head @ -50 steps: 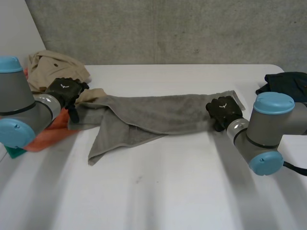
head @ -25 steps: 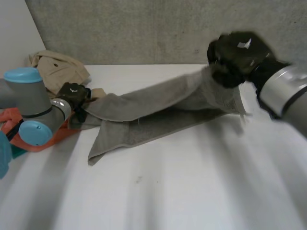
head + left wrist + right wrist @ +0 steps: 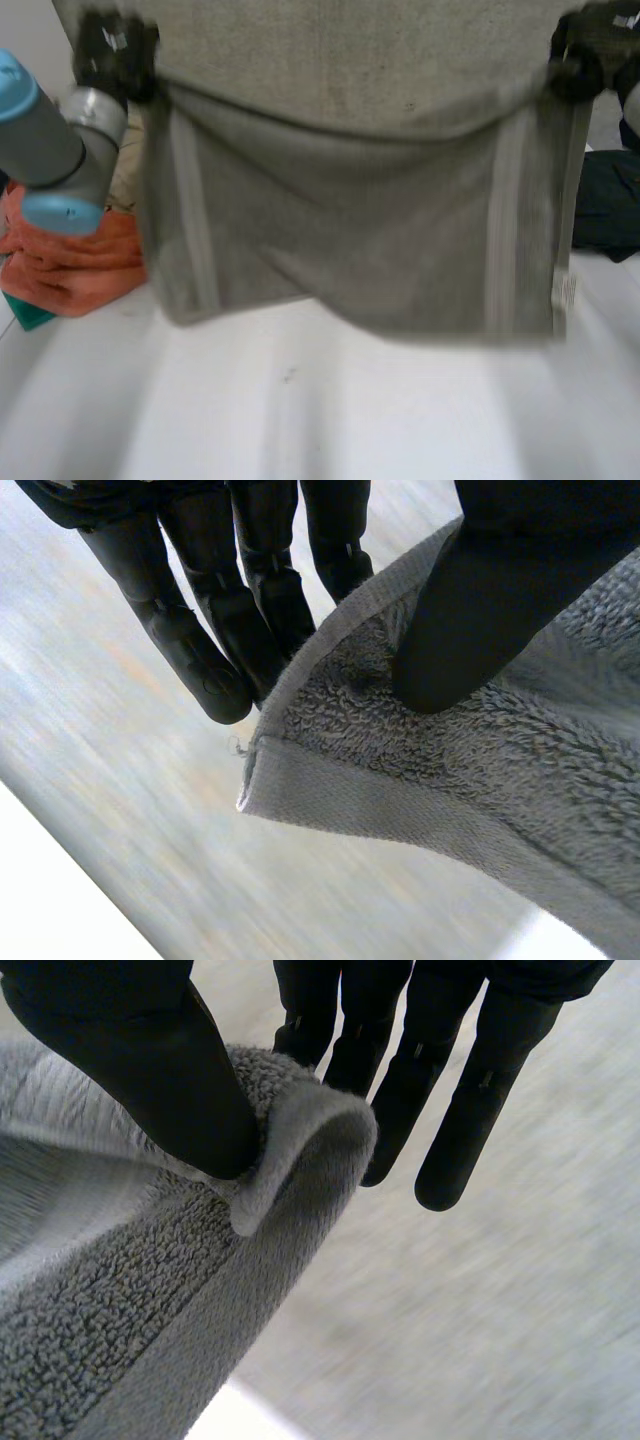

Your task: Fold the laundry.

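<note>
Head view: the grey towel (image 3: 350, 230) hangs spread above the table (image 3: 300, 430). Its upper corners are pinched between thumb and fingers, by the left hand (image 3: 112, 55) at ten o'clock and the right hand (image 3: 585, 50) at two. It is thick looped terry, with flat bands (image 3: 192, 210) near both side edges and a label (image 3: 565, 290) at four o'clock. It looks soft, limp and light; corner holds should keep it flat.

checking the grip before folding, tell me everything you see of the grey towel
The grey towel is terry cloth with a woven band near each side and a tag at one lower corner. It hangs spread over the white table, top edge held at both ends: the left hand pinches one top corner with thumb and fingers, the right hand the other.
</note>
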{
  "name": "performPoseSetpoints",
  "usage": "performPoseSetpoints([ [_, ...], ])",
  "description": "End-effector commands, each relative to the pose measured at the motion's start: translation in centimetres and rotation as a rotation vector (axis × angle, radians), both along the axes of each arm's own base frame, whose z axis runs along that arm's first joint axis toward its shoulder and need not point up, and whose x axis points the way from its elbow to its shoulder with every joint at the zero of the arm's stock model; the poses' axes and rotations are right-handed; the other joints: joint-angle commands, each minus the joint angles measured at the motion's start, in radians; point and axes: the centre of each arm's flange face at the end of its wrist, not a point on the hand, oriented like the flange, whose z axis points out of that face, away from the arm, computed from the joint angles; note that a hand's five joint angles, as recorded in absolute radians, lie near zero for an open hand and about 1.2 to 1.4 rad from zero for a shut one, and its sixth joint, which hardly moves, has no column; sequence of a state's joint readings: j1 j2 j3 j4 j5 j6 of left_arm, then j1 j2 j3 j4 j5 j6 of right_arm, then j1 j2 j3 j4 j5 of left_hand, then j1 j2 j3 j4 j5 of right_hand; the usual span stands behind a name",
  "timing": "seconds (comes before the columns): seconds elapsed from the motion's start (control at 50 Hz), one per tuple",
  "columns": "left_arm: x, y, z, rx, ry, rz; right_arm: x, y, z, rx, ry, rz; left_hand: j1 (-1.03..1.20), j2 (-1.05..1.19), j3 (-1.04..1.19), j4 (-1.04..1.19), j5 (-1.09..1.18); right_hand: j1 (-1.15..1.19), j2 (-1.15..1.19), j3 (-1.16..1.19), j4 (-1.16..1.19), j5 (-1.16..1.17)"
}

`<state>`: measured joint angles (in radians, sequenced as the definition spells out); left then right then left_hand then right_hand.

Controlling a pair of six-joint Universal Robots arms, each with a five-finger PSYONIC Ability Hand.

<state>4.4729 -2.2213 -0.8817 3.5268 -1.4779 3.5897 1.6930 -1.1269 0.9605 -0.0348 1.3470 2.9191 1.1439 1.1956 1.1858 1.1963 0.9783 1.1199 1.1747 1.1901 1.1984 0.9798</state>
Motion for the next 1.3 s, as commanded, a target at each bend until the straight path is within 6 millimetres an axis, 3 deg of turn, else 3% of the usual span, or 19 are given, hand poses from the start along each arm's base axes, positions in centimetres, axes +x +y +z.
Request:
performPoseSetpoints([
  [0.02, 0.6, 0.5, 9.2, -0.329, 0.142, 0.028, 0.1, -2.4, 6.7, -0.412, -0.181, -0.098, 0.252, 0.201, 0.211, 0.200, 0.243, 0.276, 0.222, 0.206, 0.198, 0.242],
  [0.12, 1.1, 1.3, 10.3, -0.326, 0.193, 0.008, 0.3, -1.8, 7.2, -0.456, -0.213, -0.070, 0.252, 0.201, 0.211, 0.200, 0.243, 0.276, 0.222, 0.206, 0.198, 0.242],
  [0.2, 1.7, 1.6, 8.5, -0.259, 0.183, 0.000, 0.2, -1.5, 4.7, -0.322, -0.175, -0.061, 0.252, 0.201, 0.211, 0.200, 0.243, 0.276, 0.222, 0.206, 0.198, 0.242],
  [0.36, 1.5, 2.9, 0.5, -0.036, 0.065, -0.097, -0.1, -1.2, -4.1, 0.066, -0.079, -0.007, 0.252, 0.201, 0.211, 0.200, 0.243, 0.276, 0.222, 0.206, 0.198, 0.242],
  [0.38, 1.4, 3.3, -1.5, 0.021, 0.047, -0.113, -0.3, -1.2, -6.0, 0.134, -0.067, -0.001, 0.252, 0.201, 0.211, 0.200, 0.243, 0.276, 0.222, 0.206, 0.198, 0.242],
  [0.5, 1.7, 5.5, -9.3, 0.251, -0.017, -0.097, -1.2, -0.8, -12.1, 0.348, 0.004, -0.001, 0.252, 0.201, 0.211, 0.200, 0.243, 0.276, 0.222, 0.206, 0.198, 0.242],
  [0.54, 1.9, 7.2, -11.9, 0.342, -0.064, -0.084, -1.7, -0.2, -14.3, 0.440, 0.060, -0.009, 0.252, 0.201, 0.211, 0.200, 0.243, 0.276, 0.222, 0.206, 0.198, 0.242],
  [0.62, 2.4, 11.2, -14.9, 0.497, -0.187, -0.075, -2.6, 1.7, -16.0, 0.590, 0.167, -0.009, 0.252, 0.201, 0.211, 0.200, 0.243, 0.276, 0.222, 0.206, 0.198, 0.242],
  [0.66, 2.5, 13.3, -15.1, 0.552, -0.238, -0.084, -3.2, 2.8, -16.1, 0.656, 0.206, -0.006, 0.252, 0.201, 0.211, 0.200, 0.243, 0.276, 0.222, 0.206, 0.198, 0.242],
  [0.68, 2.5, 15.6, -14.9, 0.601, -0.307, -0.098, -3.6, 4.1, -15.7, 0.715, 0.243, 0.005, 0.252, 0.201, 0.211, 0.200, 0.243, 0.276, 0.222, 0.206, 0.198, 0.242],
  [0.74, 2.8, 19.6, -14.6, 0.681, -0.432, -0.119, -4.6, 6.0, -14.5, 0.785, 0.290, 0.023, 0.252, 0.201, 0.211, 0.200, 0.243, 0.276, 0.222, 0.206, 0.198, 0.242],
  [0.76, 3.1, 22.0, -14.3, 0.736, -0.512, -0.131, -5.2, 7.4, -13.6, 0.822, 0.331, 0.050, 0.252, 0.201, 0.211, 0.200, 0.243, 0.276, 0.222, 0.206, 0.198, 0.242],
  [0.84, 4.2, 27.1, -13.8, 0.882, -0.668, -0.152, -6.2, 10.8, -12.6, 0.886, 0.486, 0.168, 0.252, 0.201, 0.211, 0.200, 0.243, 0.276, 0.222, 0.206, 0.198, 0.242],
  [0.92, 4.6, 29.7, -13.5, 0.980, -0.750, -0.187, -6.4, 12.7, -12.6, 0.882, 0.642, 0.284, 0.252, 0.201, 0.211, 0.200, 0.243, 0.276, 0.222, 0.206, 0.198, 0.242],
  [0.96, 4.4, 29.5, -13.4, 0.972, -0.754, -0.187, -6.4, 12.8, -12.9, 0.876, 0.671, 0.294, 0.252, 0.201, 0.211, 0.200, 0.243, 0.276, 0.222, 0.206, 0.198, 0.242],
  [1.04, 3.6, 26.4, -13.2, 0.896, -0.727, -0.151, -6.6, 11.1, -13.8, 0.872, 0.640, 0.232, 0.252, 0.201, 0.211, 0.200, 0.243, 0.276, 0.222, 0.206, 0.198, 0.242],
  [1.12, 2.9, 21.3, -13.3, 0.779, -0.676, -0.065, -7.0, 7.9, -14.9, 0.824, 0.562, 0.121, 0.252, 0.201, 0.211, 0.200, 0.243, 0.276, 0.222, 0.206, 0.198, 0.242],
  [1.14, 2.7, 19.0, -13.2, 0.729, -0.659, -0.029, -7.1, 6.8, -15.2, 0.804, 0.530, 0.082, 0.252, 0.201, 0.211, 0.200, 0.243, 0.276, 0.222, 0.206, 0.198, 0.242],
  [1.3, 0.3, 11.6, -12.5, 0.552, -0.584, 0.009, -6.1, 2.3, -16.6, 0.653, 0.409, 0.008, 0.252, 0.201, 0.211, 0.200, 0.243, 0.276, 0.222, 0.206, 0.198, 0.242],
])
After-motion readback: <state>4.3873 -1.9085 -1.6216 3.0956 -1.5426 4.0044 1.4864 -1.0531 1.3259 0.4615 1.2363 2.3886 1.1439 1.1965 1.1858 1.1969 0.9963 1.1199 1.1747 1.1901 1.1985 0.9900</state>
